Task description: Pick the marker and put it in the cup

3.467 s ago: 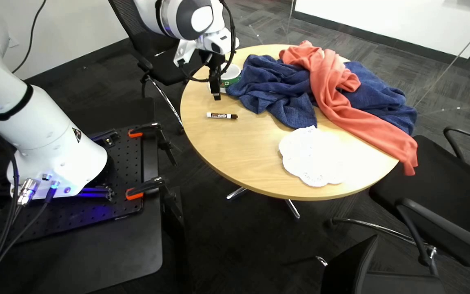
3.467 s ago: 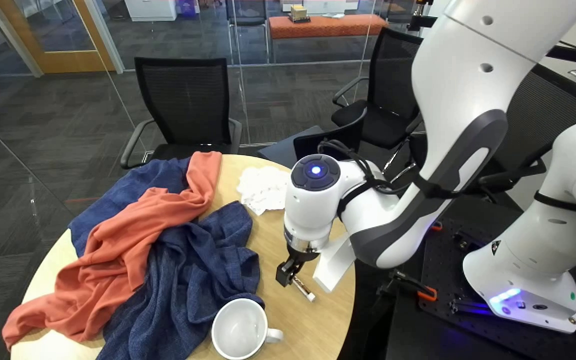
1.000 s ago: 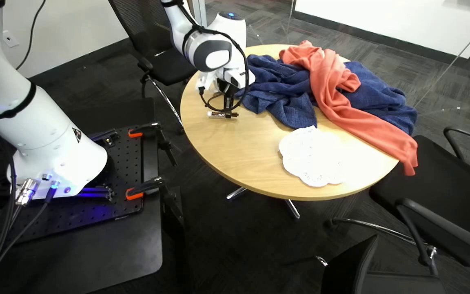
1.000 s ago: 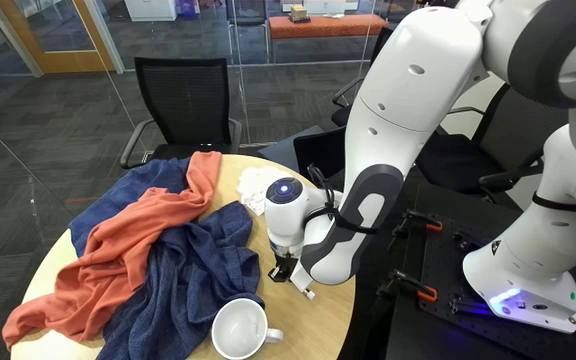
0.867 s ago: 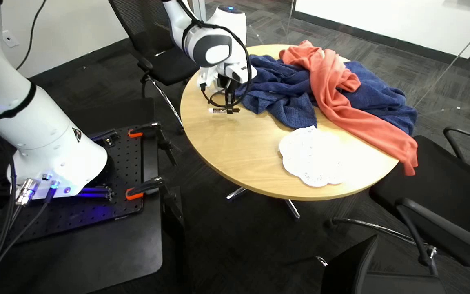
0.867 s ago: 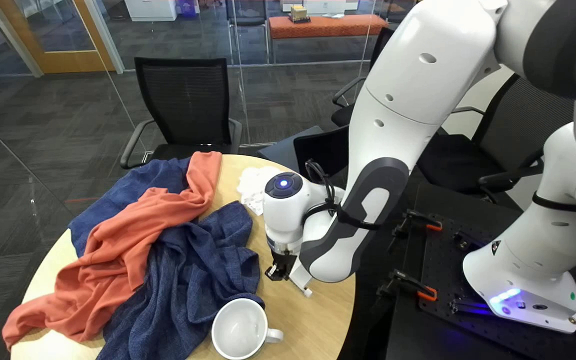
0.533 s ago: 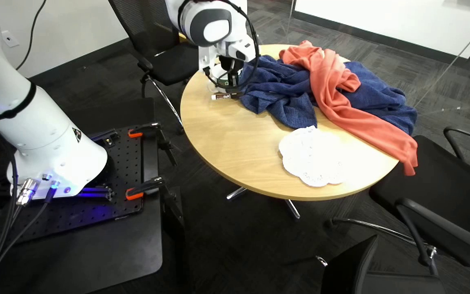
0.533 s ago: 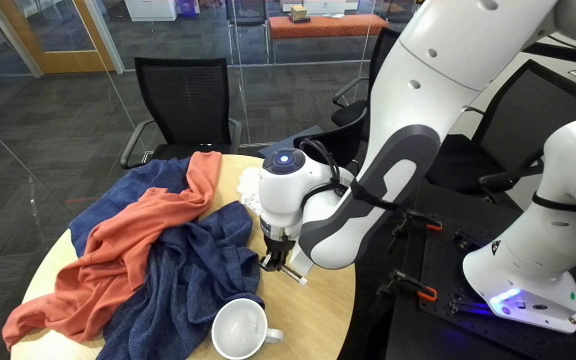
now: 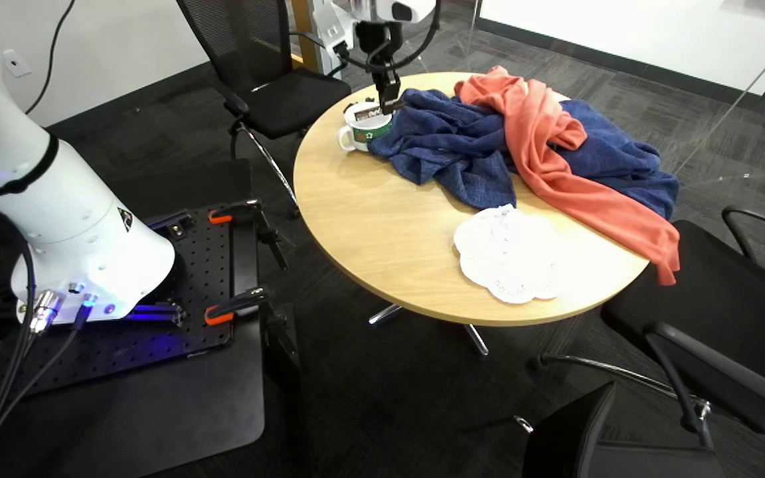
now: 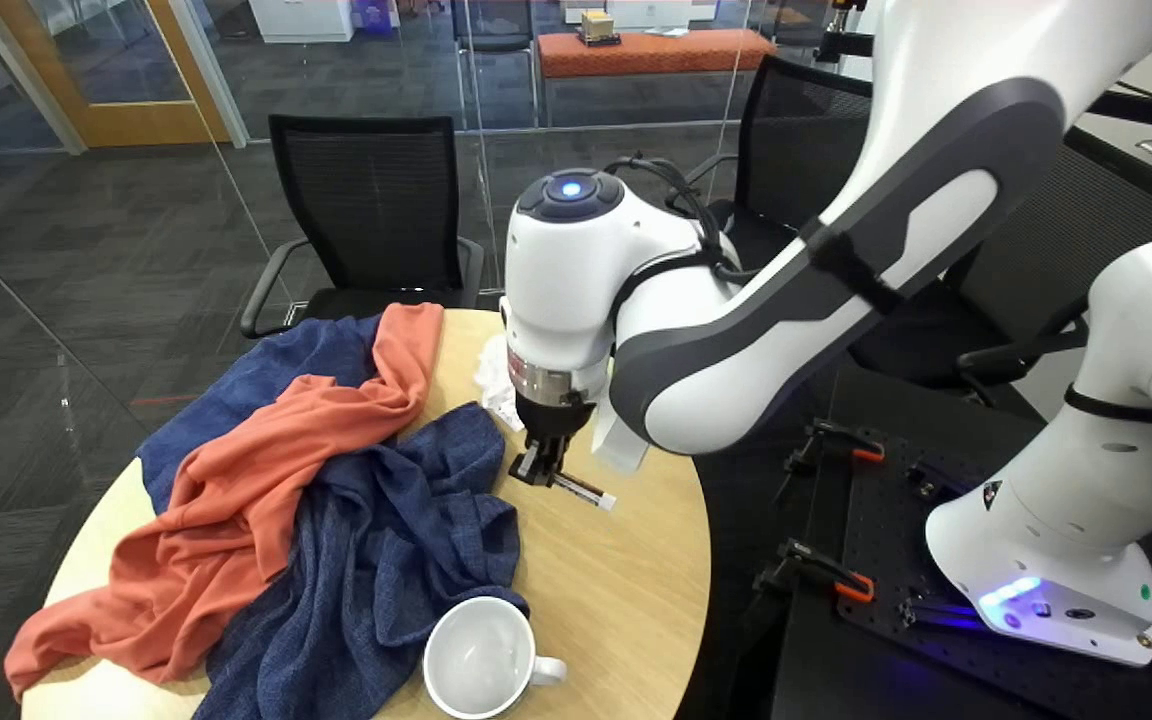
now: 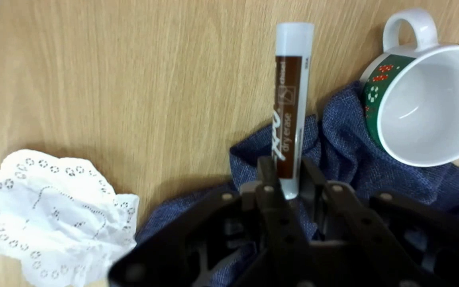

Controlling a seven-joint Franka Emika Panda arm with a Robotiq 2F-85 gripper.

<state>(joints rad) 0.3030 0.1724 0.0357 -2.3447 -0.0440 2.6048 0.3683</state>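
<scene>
Your claw [image 11: 287, 173] is clamped on the Expo dry-erase marker [image 11: 291, 91], gripping it near one end. You have the marker raised off the tabletop [image 9: 396, 245], to the side of the mug [image 11: 432, 105] and apart from it. The wrist view gives you the printed brown barrel, its white end reaching out of the claw the same way the mug's handle points. In an exterior view the marker overlaps the mug's mouth, but from the wrist you can see wood and cloth between the two.

The mug stands upright on the tabletop, white inside, with a green patterned band on its outer wall. Bunched against that wall, touching it, you have the navy cloth [image 10: 416, 530]. The coral cloth [image 10: 246, 500] lies across the navy one, farther from the mug. Your white scalloped doily [image 9: 509, 255] is spread on the tabletop well apart from the mug, with some navy cloth partly between them. Past the tabletop, on the side away from the mug, you see a mesh-backed armchair [image 10: 368, 200].
</scene>
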